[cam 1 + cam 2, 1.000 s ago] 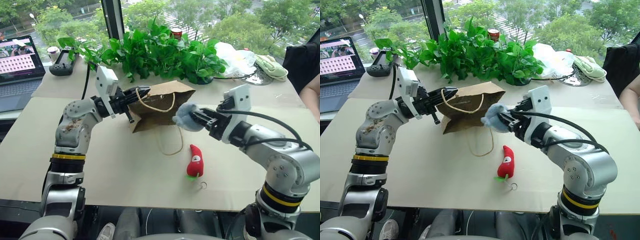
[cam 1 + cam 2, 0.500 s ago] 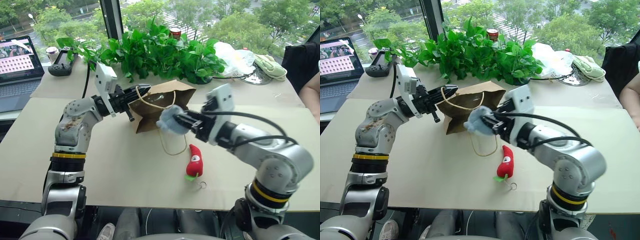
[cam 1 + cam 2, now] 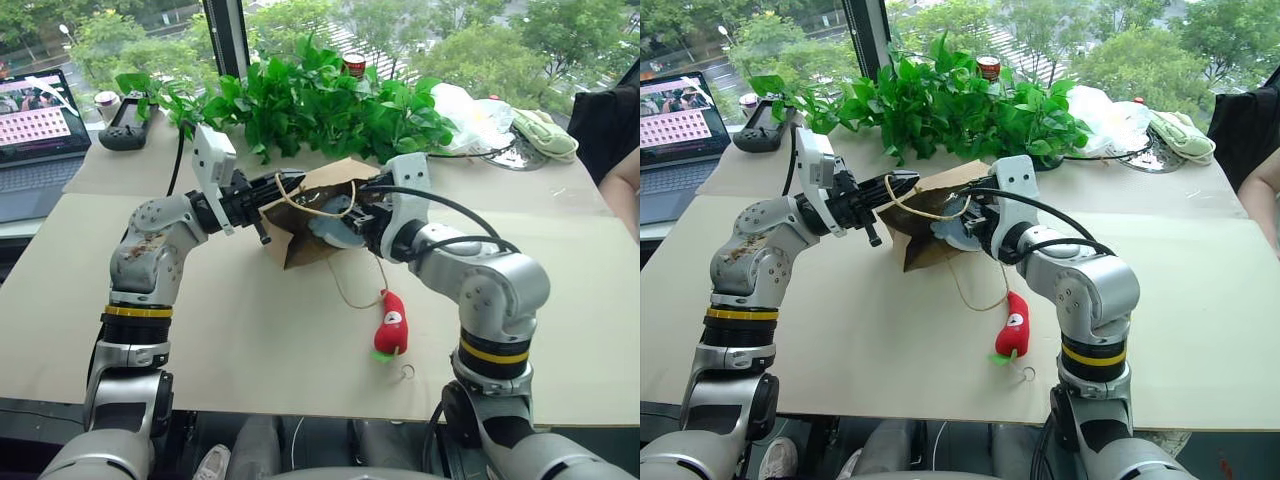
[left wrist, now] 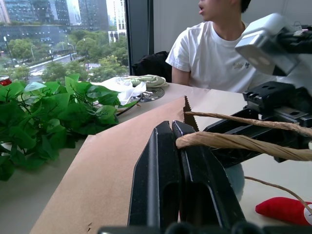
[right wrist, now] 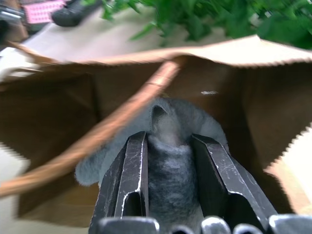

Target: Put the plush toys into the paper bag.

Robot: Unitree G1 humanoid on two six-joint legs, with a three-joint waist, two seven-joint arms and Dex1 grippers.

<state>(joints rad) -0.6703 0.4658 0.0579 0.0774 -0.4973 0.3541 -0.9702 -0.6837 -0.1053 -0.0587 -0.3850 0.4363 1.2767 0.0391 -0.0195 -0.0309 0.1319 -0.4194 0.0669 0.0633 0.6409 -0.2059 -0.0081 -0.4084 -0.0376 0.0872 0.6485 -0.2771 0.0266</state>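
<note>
Beige table by the window — leafy plant, laptop behind.

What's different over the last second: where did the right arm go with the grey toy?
The right end effector, still clamped on the grey plush toy, swung left and carried it into the paper bag's mouth. The left end effector stayed shut on the bag's handle, and the red chili toy stayed on the table.
</note>
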